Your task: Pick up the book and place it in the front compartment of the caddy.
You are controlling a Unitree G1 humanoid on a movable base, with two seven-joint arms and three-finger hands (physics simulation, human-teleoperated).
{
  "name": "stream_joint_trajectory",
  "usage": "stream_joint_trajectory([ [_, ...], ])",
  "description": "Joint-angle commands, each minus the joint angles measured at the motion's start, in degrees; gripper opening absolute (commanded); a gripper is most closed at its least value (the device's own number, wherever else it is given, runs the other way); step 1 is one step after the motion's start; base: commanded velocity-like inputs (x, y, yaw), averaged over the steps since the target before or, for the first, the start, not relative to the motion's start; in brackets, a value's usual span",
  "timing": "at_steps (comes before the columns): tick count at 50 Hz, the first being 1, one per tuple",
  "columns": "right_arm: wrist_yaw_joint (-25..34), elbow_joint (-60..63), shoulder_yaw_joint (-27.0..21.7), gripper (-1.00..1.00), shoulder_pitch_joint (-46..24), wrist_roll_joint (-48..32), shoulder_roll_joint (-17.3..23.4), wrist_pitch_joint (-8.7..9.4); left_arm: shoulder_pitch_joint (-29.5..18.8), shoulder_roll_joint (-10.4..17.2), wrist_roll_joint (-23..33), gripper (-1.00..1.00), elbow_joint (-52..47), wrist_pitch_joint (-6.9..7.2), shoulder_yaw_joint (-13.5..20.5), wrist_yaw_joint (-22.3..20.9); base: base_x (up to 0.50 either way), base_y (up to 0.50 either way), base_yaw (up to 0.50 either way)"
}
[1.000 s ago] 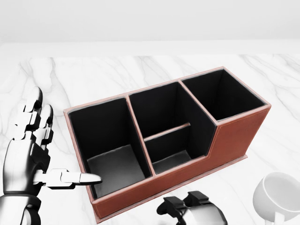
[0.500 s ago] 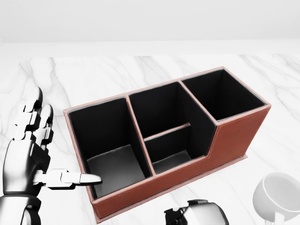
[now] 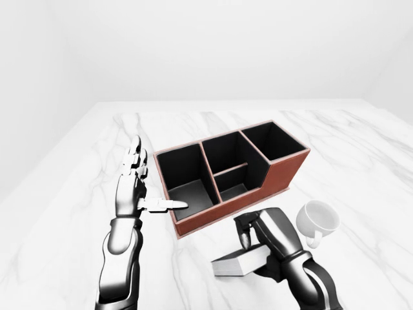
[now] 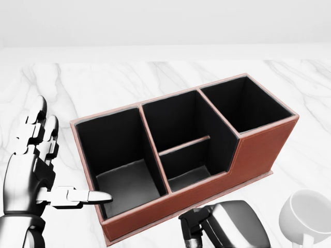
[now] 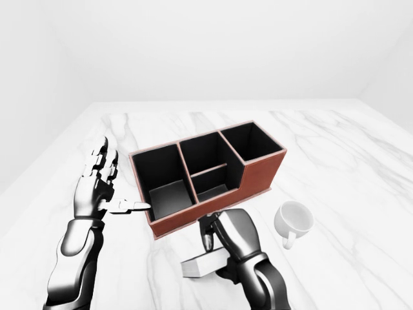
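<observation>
marble top (image 3: 361, 148), book (image 3: 235, 263) near caddy (image 3: 284, 173) edge

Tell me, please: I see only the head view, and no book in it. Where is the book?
Observer: The book lies flat on the marble table, below the caddy in the left-eye view.
Operator: Is my right hand on it?
Observer: The right hand rests over the book's right end, fingers curled down at its upper edge. A closed grasp I cannot confirm.
Operator: Is the book lifted?
Observer: It seems not; it appears to sit on the table.
Operator: And the white thing at my lower right?
Observer: It is a white cup, on its side, apart from the book.
</observation>
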State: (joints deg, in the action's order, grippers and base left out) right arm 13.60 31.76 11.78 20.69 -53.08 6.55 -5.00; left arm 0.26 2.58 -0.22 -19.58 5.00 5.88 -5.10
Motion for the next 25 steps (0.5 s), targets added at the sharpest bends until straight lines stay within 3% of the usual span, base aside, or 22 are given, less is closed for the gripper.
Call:
stream_joint_trajectory([
  [1,7.6,10.9,-2.1,-1.00,-0.9,2.3,-1.8,0.00,0.0,0.1,-0.1,1.00,-0.1,0.00,0.1,0.0,0.00,0.00,0.00],
  [7,12.1,14.5,-3.8,-1.00,-4.6,3.5,-3.0,0.00,0.1,0.0,-0.1,1.00,-1.0,0.00,0.2,0.0,0.00,0.00,0.00],
  [25,17.3,15.4,-7.7,-1.00,-14.0,3.9,-4.1,0.00,0.0,0.1,-0.1,1.00,0.3,0.00,0.2,0.0,0.00,0.00,0.00],
])
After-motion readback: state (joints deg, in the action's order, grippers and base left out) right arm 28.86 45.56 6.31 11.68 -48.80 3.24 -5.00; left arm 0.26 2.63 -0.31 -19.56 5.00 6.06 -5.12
